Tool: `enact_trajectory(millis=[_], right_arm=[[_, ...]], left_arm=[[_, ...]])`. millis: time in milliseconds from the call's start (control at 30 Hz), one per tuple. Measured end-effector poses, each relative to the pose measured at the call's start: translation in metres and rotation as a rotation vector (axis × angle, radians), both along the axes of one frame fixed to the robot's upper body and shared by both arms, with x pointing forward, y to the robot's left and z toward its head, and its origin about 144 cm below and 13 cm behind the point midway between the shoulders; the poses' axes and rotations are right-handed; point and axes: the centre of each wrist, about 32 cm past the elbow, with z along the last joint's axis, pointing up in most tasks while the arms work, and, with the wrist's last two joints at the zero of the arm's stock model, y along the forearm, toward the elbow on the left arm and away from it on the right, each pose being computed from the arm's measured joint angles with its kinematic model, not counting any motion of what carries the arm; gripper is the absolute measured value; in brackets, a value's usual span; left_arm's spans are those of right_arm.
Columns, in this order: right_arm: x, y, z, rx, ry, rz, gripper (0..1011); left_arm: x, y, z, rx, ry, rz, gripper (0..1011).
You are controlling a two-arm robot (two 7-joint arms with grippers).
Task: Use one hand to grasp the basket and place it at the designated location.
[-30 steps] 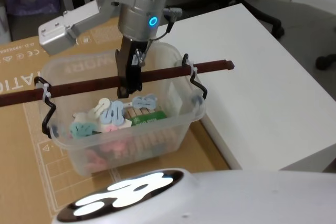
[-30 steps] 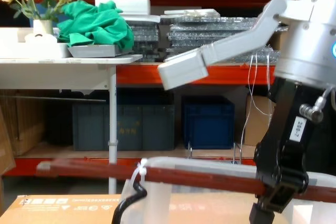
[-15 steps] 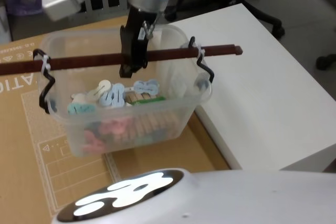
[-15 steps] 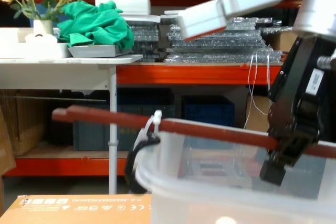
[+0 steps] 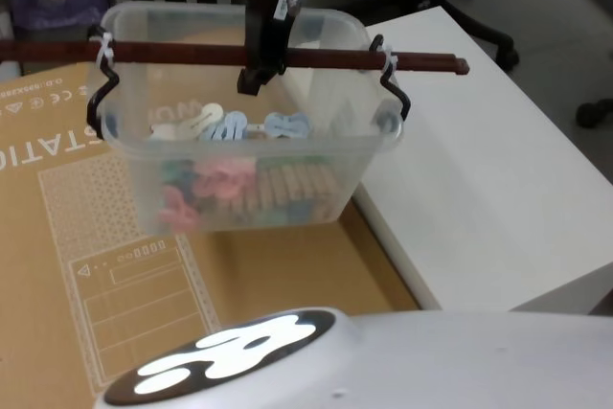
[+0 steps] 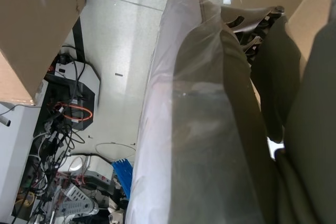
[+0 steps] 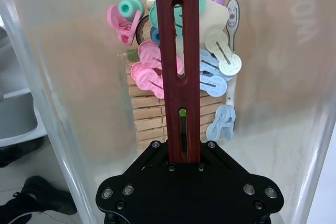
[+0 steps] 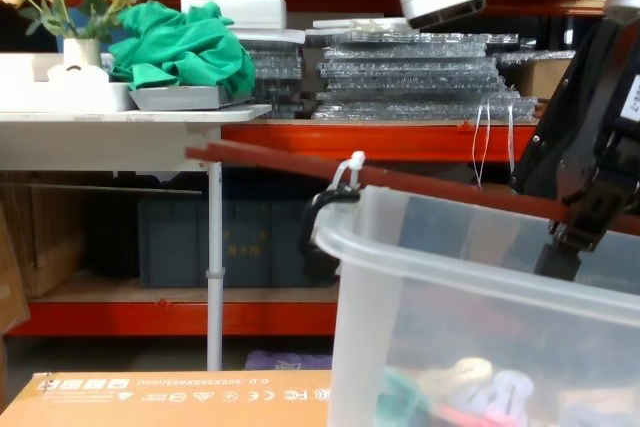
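Note:
The basket (image 5: 239, 165) is a translucent plastic tub holding pink, blue and cream clothes pegs (image 7: 152, 72). It hangs in the air above the brown cardboard (image 5: 57, 237). My right gripper (image 5: 259, 62) is shut on the middle of its reddish-brown bar handle (image 5: 182, 52), which rests in black wire pivots at both ends. In the chest view the handle (image 8: 420, 185) slopes across the tub (image 8: 470, 347), with the right gripper (image 8: 585, 222) on it. The right wrist view looks down along the handle (image 7: 179, 77) into the tub. My left arm is parked at the side, its camera facing the floor.
A white table (image 5: 479, 189) stands just right of the basket, its edge close to the tub's right wall. Behind are orange shelves with dark blue crates (image 8: 240, 237) and a white side table (image 8: 120, 112) with flowers and green cloth.
My right gripper has risen with the handle in it. The basket has left the cardboard and now hangs higher and slightly further back.

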Motion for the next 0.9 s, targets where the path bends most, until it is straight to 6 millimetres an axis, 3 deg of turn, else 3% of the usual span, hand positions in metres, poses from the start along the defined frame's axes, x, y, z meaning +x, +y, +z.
enact_trajectory(millis=[300, 900], right_arm=[[0.012, -0.019, 0.006, 0.013, 0.003, -0.073, 0], [0.05, -0.108, 0.034, 0.094, 0.03, -0.392, 0]], left_arm=[[0.0, 0.0, 0.0, 0.0, 0.0, 0.0, 0], [0.0, 0.0, 0.0, 0.0, 0.0, 0.0, 0]])
